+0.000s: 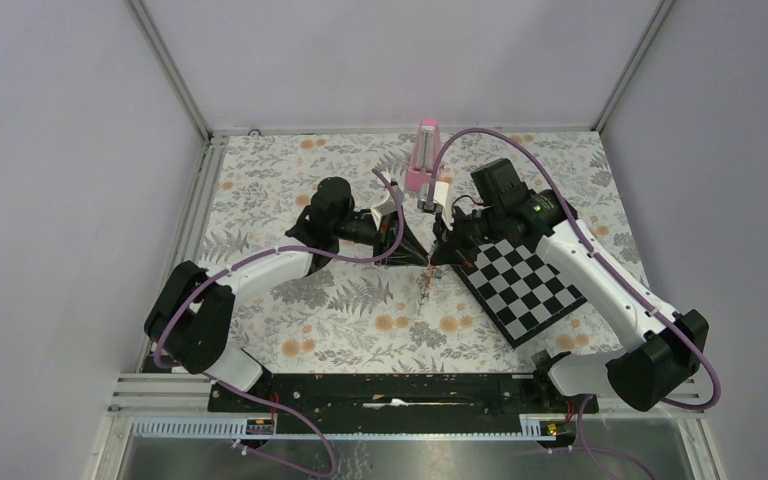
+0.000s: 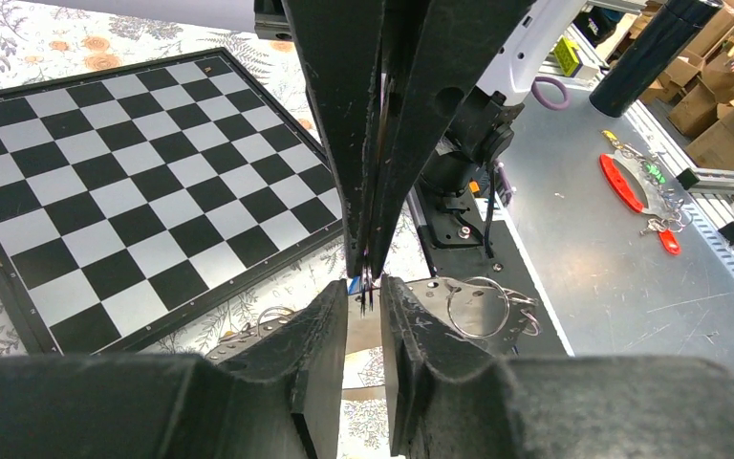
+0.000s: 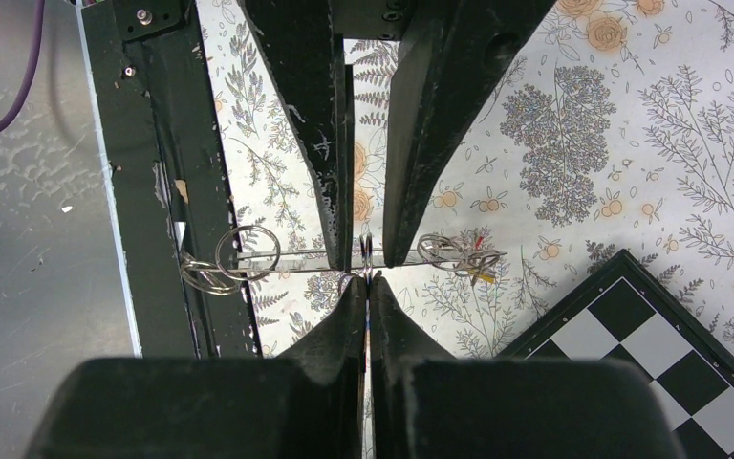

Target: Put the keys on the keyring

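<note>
Keyring (image 3: 367, 249) — pinched in right gripper (image 3: 367, 285) (tips closed), left gripper (image 2: 364, 292) just opposite.

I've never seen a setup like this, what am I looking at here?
Two robot arms, left arm and right arm, are bolted side by side. One picture looks down from above; the other two come from cameras on each wrist. On the floral cloth are a chessboard and a pink block. The arms meet in the middle: the right gripper is shut on the keyring, and the left gripper has its fingers slightly apart around it; its grip is unclear.
</note>
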Motion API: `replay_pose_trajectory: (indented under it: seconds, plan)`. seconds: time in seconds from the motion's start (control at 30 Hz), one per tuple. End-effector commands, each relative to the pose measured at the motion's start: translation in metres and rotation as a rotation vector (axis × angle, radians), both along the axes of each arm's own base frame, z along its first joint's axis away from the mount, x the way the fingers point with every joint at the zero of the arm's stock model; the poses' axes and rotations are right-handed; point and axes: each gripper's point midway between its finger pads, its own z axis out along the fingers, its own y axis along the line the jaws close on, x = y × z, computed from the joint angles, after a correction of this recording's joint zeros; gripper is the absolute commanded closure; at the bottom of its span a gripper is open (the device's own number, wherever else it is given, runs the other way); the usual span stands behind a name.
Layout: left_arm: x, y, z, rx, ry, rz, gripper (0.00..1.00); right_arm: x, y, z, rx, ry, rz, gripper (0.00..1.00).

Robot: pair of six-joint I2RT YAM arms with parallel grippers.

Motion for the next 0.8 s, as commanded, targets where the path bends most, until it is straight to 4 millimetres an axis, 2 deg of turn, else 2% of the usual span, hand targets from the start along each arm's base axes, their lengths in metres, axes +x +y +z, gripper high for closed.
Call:
replay_pose_trajectory:
  seconds: [0.0,0.33,0.67,0.77]
  plan:
    - [-0.0016,-0.0035,0.02,-0.046,-0.066,-0.031,0.78,0.0017,0.0063,0.0148,0.033,-0.046,0.022,1.0]
    - [-0.0031,-0.0031,0.0206,-0.049,-0.061,-0.034,0.8,0.0005,0.0055,0.0102,0.025,-0.042,0.023,1.0]
    - [-0.005,-0.0041,0.0189,-0.05,-0.05,-0.041,0.78,0.0009,0.0071,0.0073,0.026,-0.033,0.023,1.0]
    - [-0.0068,-0.004,0.0183,-0.05,-0.048,-0.048,0.81,0.0008,0.0071,0.0066,0.026,-0.03,0.022,1.0]
